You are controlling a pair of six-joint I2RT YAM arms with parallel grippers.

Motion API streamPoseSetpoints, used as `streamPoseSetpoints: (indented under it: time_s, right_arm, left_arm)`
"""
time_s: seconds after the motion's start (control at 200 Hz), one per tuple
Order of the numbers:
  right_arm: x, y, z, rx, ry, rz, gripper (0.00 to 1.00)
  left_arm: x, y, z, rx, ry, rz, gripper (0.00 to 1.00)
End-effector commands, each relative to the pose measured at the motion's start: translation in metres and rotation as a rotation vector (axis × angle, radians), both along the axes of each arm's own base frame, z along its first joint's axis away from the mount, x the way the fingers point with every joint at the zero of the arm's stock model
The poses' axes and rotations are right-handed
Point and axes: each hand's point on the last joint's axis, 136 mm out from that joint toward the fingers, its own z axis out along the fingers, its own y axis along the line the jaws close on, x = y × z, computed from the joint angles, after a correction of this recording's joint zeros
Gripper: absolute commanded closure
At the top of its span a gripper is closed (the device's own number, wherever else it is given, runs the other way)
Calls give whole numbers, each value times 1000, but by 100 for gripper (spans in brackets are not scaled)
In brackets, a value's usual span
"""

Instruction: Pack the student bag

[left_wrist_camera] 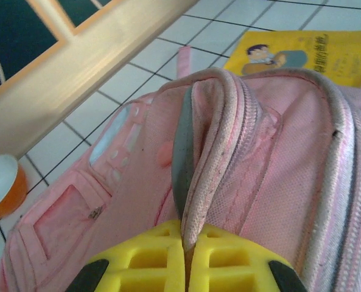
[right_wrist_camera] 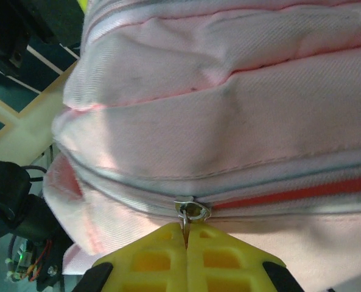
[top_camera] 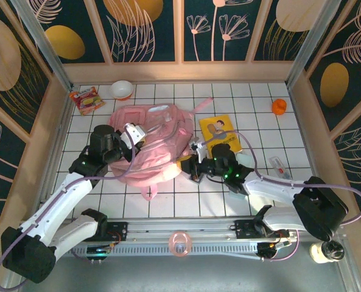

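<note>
While the pink student bag (top_camera: 153, 152) lies at the middle of the tiled table (top_camera: 168, 201), the left gripper (left_wrist_camera: 187, 246) pinches a fold of its zipper edge and the right gripper (right_wrist_camera: 186, 237) is clamped on its zipper pull (right_wrist_camera: 191, 212).

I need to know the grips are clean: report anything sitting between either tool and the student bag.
Nothing visible does. The left tool is clamped directly on a raised fold of the student bag, and the right tool is pinching its zipper pull, with no other object between.
</note>
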Motion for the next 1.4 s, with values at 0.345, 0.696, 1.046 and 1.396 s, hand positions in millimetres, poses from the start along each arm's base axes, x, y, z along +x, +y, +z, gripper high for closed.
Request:
streamPoseSetpoints:
  time_s: [0.345,0.696,1.046,1.396]
  right_arm:
    - [-35,51,26,1,301,-74,100]
    - [-15,51,22,-85,404,-282,100]
    - [-53,113,38,15,497,-108,96]
    - [-7,24,50,222,551,-337,37]
  left_arm:
    - [30,10,57,-386,-92,461,100]
    - [33,-9,74,-695,71,538,100]
    - [37,-20,73,-673,44,482,100]
    - [11,-50,79,-520,-32,179,100]
